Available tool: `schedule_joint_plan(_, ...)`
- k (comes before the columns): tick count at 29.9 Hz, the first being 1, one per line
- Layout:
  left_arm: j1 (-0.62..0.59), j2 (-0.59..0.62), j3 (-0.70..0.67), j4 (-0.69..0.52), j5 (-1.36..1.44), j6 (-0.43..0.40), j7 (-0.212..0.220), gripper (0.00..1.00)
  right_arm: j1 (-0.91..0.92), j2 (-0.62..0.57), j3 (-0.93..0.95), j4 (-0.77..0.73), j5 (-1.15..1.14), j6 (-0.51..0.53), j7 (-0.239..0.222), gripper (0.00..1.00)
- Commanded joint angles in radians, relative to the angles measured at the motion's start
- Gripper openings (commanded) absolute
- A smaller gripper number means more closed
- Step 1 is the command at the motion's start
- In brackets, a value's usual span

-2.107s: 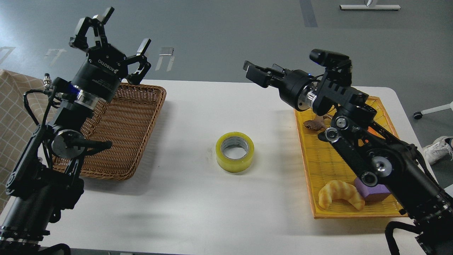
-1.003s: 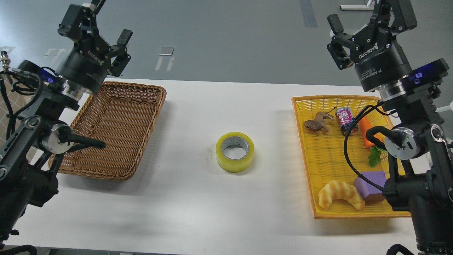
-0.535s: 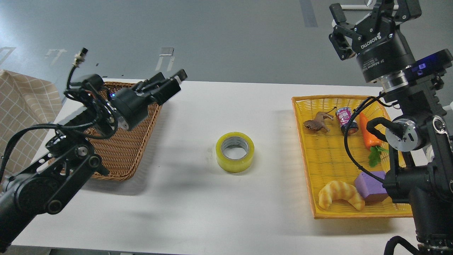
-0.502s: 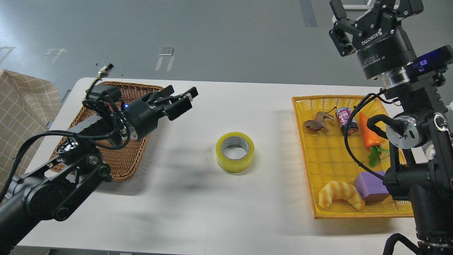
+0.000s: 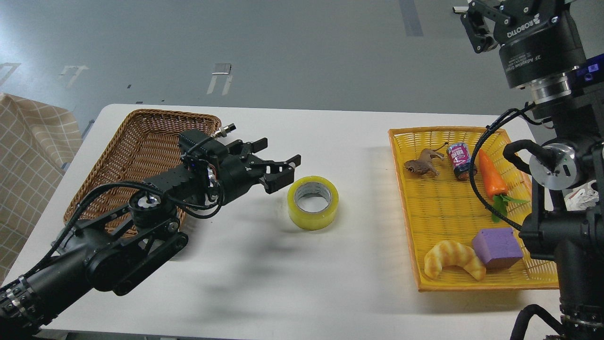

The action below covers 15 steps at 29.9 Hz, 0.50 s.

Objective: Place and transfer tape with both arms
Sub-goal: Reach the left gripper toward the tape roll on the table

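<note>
Tape: translucent yellow roll, grey-white core, lying flat, hole facing up, sitting mid-worktop. Left claw hovering just beside, fingers spread. Right claw raised, well apart.

Left gripper swung down beside tape, right arm raised

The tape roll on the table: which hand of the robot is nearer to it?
Left. The left hand, open, hangs just left of the tape roll. The right hand is raised far off, at the top right.
</note>
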Motion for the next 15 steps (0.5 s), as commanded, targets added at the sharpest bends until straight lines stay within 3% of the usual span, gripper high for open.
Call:
schedule_joint_plan(1,-0.034,-0.059,0.049,0.012,0.0,-0.001,0.0,0.98,0.0,0.0,0.003,0.006,0.0,0.0,-0.01,1.0)
schedule_joint_plan(15,-0.233,-0.145,0.256,0.27,0.0,-0.005,0.023,0.98,-0.014,0.0,0.041,0.018,-0.002,0.0,-0.01,1.0)
